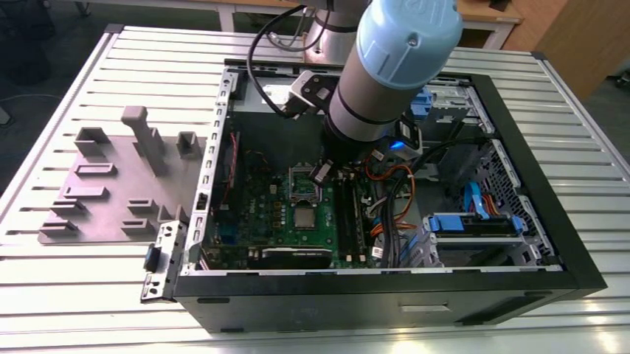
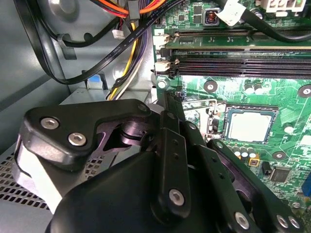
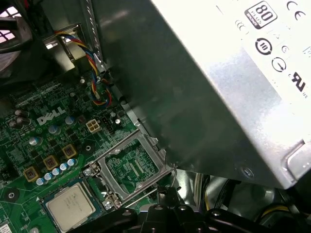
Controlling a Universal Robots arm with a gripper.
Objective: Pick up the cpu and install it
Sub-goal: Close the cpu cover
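The cpu (image 1: 305, 217), a small silver-lidded square, lies flat in the socket on the green motherboard inside the open computer case (image 1: 551, 254). It shows in both wrist views (image 2: 250, 127) (image 3: 70, 206). The socket's metal-framed bracket (image 3: 131, 167) (image 1: 303, 184) stands tilted open beside it. My gripper (image 1: 321, 174) (image 2: 168, 99) (image 3: 166, 193) hangs low over the board at the bracket's far edge, a short way from the cpu. Its black fingers (image 2: 171, 131) meet at the tip and look shut. A thin socket lever wire (image 3: 141, 196) runs right by the tip; whether it is pinched I cannot tell.
A grey-purple fixture plate (image 1: 108, 192) with raised blocks lies on the slatted table at the exterior view's left. The silver power supply (image 3: 218, 82) looms close to the wrist. Memory slots (image 2: 243, 65), cable bundles (image 2: 121, 43) and a blue drive bay (image 1: 473, 225) crowd the case.
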